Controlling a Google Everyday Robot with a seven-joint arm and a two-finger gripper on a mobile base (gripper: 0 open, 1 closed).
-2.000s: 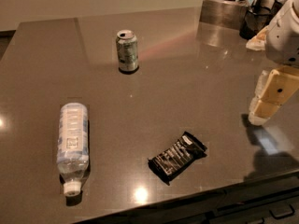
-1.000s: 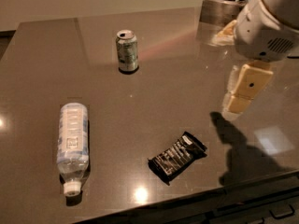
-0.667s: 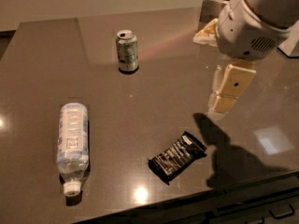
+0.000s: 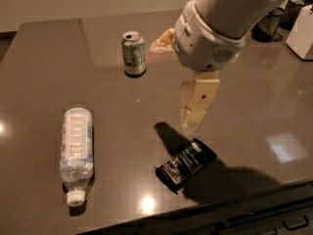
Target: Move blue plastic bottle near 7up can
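Note:
The blue plastic bottle (image 4: 76, 148) lies on its side at the front left of the dark table (image 4: 44, 72), with its white cap toward the front edge. The 7up can (image 4: 133, 53) stands upright at the back middle. My gripper (image 4: 173, 84) hangs above the table's middle, right of the can and well to the right of the bottle. It is open and empty. One cream finger (image 4: 198, 102) points down toward the front, the other (image 4: 164, 40) shows beside the can. The white wrist housing (image 4: 210, 33) sits above them.
A black snack wrapper (image 4: 186, 164) lies near the front edge, just below the gripper. A white object (image 4: 302, 31) and dark containers (image 4: 266, 26) stand at the back right. The table's front edge runs along the bottom right.
The arm has swung left from the table's right side to above its middle, closer to the can. The bottle, can and wrapper have not moved.

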